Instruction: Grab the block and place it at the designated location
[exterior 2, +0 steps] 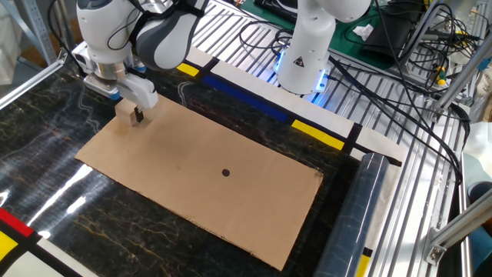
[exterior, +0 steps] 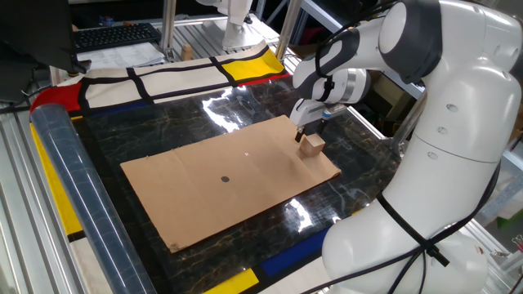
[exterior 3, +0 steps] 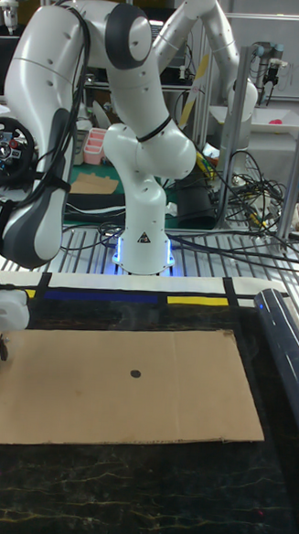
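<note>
I see the small light-tan wooden cube (exterior: 310, 145) at the left of the frame, on the big flat brown cardboard sheet (exterior: 204, 192) near its corner. My two-finger gripper (exterior 2: 129, 115) straddles it, fingers apart. The tiny round black dot (exterior 2: 225, 172) lies well apart, mid-sheet.

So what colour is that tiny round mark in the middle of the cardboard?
Black: the round mark stands out against the brown cardboard sheet, clearest in the other fixed view.

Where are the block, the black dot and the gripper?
block (exterior: 311, 146): one fixed view, on its front face.
black dot (exterior 2: 225, 172): the other fixed view, dot centre.
gripper (exterior 2: 131, 114): the other fixed view, midway between fingertips.
</note>
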Tool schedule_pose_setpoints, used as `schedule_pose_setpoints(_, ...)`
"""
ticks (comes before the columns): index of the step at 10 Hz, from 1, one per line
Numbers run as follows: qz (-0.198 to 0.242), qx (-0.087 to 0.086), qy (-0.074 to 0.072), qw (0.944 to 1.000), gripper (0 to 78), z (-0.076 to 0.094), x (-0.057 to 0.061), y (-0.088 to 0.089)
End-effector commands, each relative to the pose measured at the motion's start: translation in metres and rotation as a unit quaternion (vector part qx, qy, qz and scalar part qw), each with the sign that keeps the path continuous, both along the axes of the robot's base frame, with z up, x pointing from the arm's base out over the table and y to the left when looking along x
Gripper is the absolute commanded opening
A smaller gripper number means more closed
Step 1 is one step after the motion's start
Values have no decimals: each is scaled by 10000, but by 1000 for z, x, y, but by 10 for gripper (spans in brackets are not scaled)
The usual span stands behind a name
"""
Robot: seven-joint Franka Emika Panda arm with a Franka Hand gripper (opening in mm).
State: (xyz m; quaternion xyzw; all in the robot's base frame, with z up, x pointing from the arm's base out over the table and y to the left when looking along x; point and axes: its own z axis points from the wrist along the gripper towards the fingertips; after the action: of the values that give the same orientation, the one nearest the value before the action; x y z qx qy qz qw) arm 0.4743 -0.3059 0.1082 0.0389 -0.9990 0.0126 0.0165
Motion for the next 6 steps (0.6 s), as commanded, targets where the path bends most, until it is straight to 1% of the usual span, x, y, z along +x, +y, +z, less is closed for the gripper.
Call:
schedule_pose_setpoints(1,1,-9,-12,10000,775,1,1,-1)
schedule_pose_setpoints(6,16,-3,-12,10000,775,-3,0,0)
